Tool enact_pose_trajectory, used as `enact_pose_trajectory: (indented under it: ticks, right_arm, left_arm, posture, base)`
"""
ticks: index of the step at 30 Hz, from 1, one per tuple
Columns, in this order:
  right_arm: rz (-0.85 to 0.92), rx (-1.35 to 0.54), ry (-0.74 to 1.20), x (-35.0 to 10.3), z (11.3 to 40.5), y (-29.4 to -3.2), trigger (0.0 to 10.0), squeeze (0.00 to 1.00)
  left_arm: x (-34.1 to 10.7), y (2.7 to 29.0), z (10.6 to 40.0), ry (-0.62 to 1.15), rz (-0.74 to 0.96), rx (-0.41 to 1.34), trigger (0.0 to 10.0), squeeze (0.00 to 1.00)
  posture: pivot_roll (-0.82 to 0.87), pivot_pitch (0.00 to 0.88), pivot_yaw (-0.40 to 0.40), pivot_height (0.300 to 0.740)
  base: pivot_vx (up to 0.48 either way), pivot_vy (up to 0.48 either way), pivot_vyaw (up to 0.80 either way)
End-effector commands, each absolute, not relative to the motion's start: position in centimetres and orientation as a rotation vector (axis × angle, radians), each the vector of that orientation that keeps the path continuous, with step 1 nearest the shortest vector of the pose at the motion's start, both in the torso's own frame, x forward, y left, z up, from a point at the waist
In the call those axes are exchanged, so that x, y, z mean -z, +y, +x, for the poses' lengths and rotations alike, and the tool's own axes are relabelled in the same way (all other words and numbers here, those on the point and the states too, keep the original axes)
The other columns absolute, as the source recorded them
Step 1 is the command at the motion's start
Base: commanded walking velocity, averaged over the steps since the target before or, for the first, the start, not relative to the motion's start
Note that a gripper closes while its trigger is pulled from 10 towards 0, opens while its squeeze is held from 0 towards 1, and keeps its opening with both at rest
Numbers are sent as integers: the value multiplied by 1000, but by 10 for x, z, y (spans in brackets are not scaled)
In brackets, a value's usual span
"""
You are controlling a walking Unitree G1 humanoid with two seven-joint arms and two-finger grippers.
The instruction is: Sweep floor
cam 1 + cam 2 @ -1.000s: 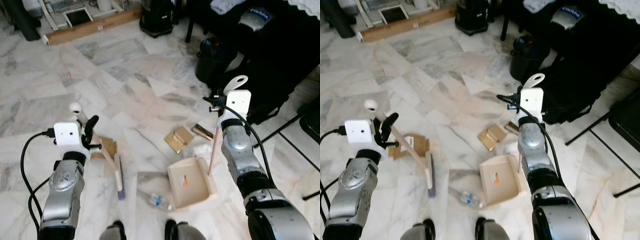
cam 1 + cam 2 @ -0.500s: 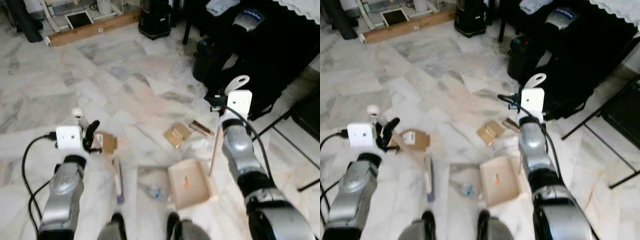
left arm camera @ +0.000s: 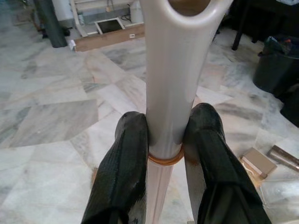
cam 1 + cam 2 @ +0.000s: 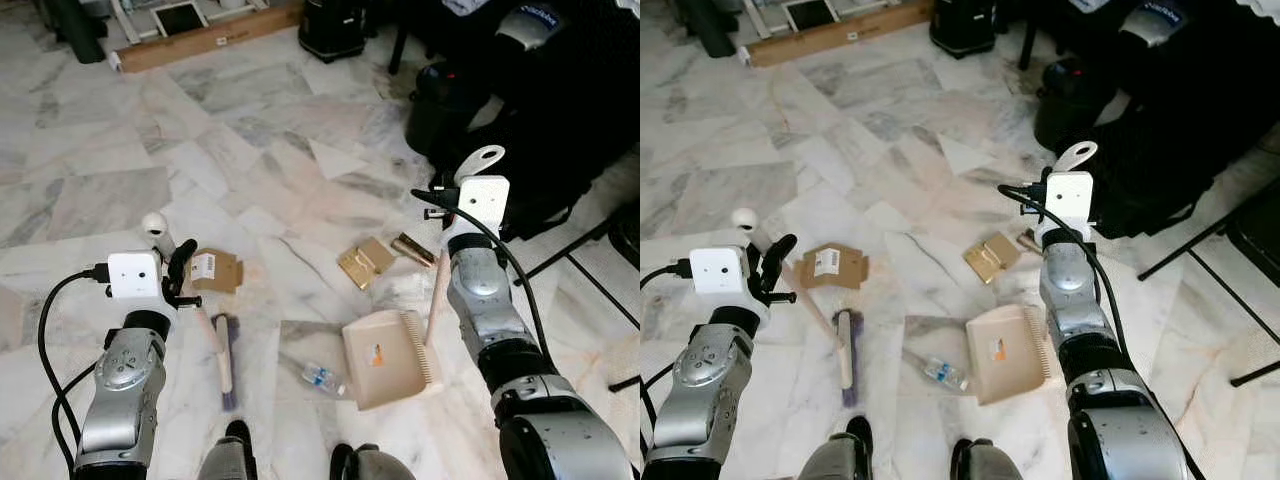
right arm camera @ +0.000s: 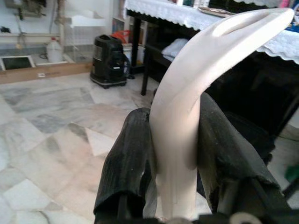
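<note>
My left gripper (image 4: pixel 180 272) is shut on the pale broom handle (image 3: pixel 166 84), near its rounded top. The broom slants down to its purple-bristled head (image 4: pixel 226 360), which rests on the marble floor just ahead of my feet. My right gripper (image 5: pixel 175 121) is shut on the cream dustpan handle (image 4: pixel 438 295), which stands upright. The beige dustpan (image 4: pixel 385 358) sits flat on the floor at its foot. Litter lies between the two: a clear plastic bottle (image 4: pixel 322 378) just left of the pan, a flattened cardboard piece (image 4: pixel 216 270), gold boxes (image 4: pixel 365 262) and a brown bar (image 4: pixel 412 248).
Black bags and a bin (image 4: pixel 448 100) crowd the right side under a dark table. Thin black chair legs (image 4: pixel 585 240) cross the floor at the far right. A long cardboard box (image 4: pixel 205 38) and a black appliance (image 4: pixel 335 28) stand at the back. Open marble floor (image 4: pixel 130 150) spreads ahead and left.
The whole view has swung and settled, so the camera moved. Both grippers keep their hold. Broom head and dustpan have shifted nearer my feet relative to the litter.
</note>
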State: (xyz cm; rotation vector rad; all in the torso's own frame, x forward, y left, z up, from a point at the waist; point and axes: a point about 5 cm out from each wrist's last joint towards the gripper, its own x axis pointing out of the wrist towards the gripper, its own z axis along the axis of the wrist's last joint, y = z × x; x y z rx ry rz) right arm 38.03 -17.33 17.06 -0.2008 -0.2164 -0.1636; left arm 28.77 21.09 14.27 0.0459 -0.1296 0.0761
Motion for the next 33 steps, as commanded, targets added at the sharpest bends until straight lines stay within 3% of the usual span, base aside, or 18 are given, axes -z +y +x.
enact_pose_trajectory:
  ticks: [1, 11, 33]
  right_arm:
    - [-213, 194, -232, -173, 380, -179, 10000, 0]
    - [-156, 236, -96, -157, 385, -180, 10000, 0]
    - [-274, 205, -59, -138, 381, -177, 10000, 0]
  left_arm:
    - [-140, 210, 283, -118, 44, -73, 10000, 0]
    - [-142, 207, 286, -119, 46, -59, 10000, 0]
    - [-143, 203, 283, -119, 20, -48, 10000, 0]
  posture:
    - [-35, 269, -60, 740]
    - [-65, 269, -67, 740]
    - [-55, 304, -79, 740]
  base:
    - [0, 0, 0]
    - [0, 0, 0]
    - [0, 0, 0]
